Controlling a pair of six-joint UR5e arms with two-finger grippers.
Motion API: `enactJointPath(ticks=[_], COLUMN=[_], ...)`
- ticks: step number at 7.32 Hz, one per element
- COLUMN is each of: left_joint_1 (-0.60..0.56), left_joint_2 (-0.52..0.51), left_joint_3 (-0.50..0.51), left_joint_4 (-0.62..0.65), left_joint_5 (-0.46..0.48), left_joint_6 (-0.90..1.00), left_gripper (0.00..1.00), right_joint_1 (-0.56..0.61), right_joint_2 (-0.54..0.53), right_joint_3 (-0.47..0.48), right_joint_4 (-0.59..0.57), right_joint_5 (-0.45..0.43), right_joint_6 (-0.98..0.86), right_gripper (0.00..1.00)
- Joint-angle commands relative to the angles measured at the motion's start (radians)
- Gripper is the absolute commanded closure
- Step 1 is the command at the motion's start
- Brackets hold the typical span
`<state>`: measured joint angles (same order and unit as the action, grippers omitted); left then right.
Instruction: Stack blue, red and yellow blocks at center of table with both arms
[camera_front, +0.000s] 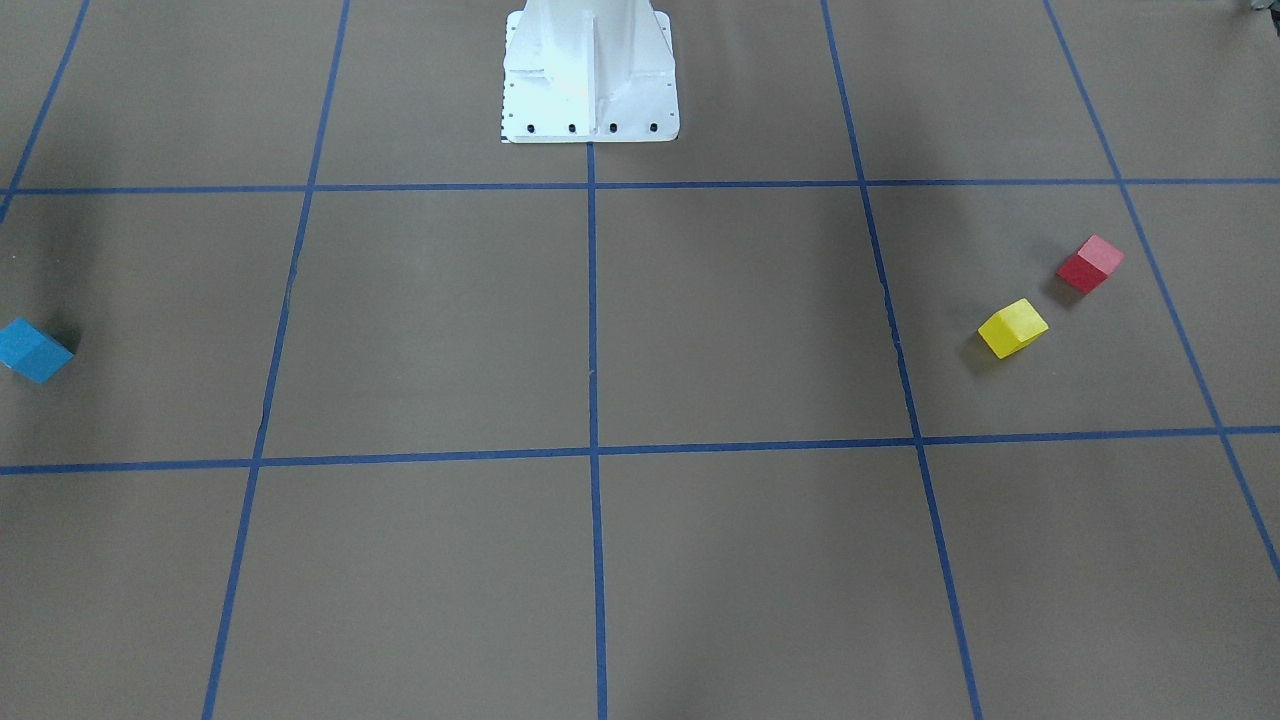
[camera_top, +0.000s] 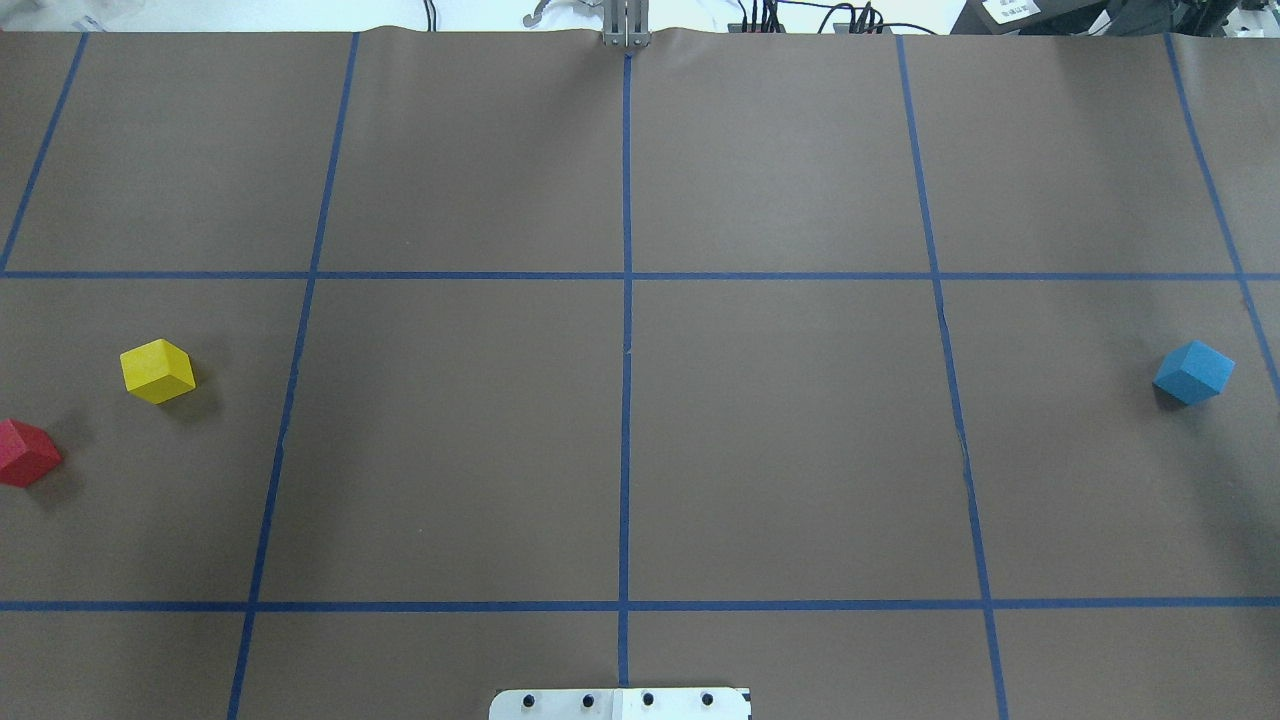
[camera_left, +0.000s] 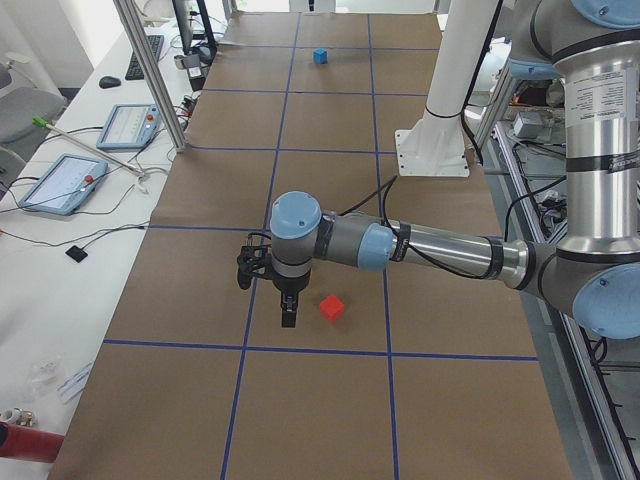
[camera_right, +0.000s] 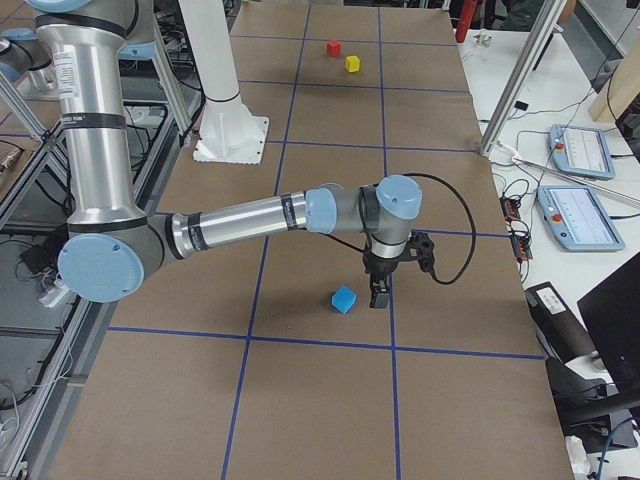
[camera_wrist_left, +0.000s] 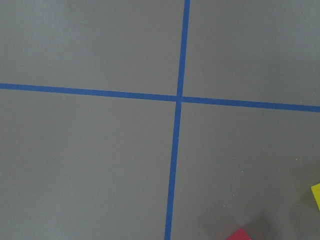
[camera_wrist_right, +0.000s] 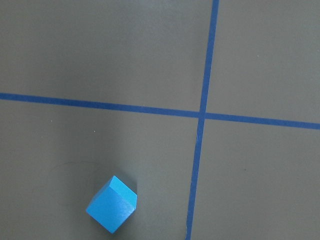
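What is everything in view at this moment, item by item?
blue block: one, sky blue, on the robot's right side of the table
red block: one, red, far on the robot's left side
yellow block: one, yellow, near the red block, not touching
table: one, brown, blue tape grid
pedestal base: one, white, at the robot's edge, centre line
tablets: two, grey, side bench
left arm: one, grey, reaching out
left gripper: one, black, beside the red block; opening unclear
right arm: one, grey, reaching out
right gripper: one, black, beside the blue block; opening unclear
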<state>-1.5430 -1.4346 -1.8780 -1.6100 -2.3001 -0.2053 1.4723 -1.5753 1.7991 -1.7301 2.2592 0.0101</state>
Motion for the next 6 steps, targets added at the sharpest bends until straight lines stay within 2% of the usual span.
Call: enactJointPath(ticks=[1,4,6], left_joint_1=[0.0,0.006,0.027], left_joint_2=[0.038,0.081,0.097], left_joint_3=[-0.021,-0.026,-0.026], left_joint_4=[-0.025,-0.042,-0.061], left_joint_5=[0.017,0.013,0.007], left_joint_6=[0.003,0.003,0.001], left_gripper=[0.0,0.0,0.0], right_joint_1=[0.0,0.026,0.031], right_joint_2=[-0.028,-0.04,-0.043], right_joint_3=[0.02,0.023,0.028], right_joint_4=[0.014,0.015,0.017], right_joint_5=[0.046,0.098,0.097], right_joint_6=[0.005,0.008,0.008], right_gripper=[0.0,0.0,0.0])
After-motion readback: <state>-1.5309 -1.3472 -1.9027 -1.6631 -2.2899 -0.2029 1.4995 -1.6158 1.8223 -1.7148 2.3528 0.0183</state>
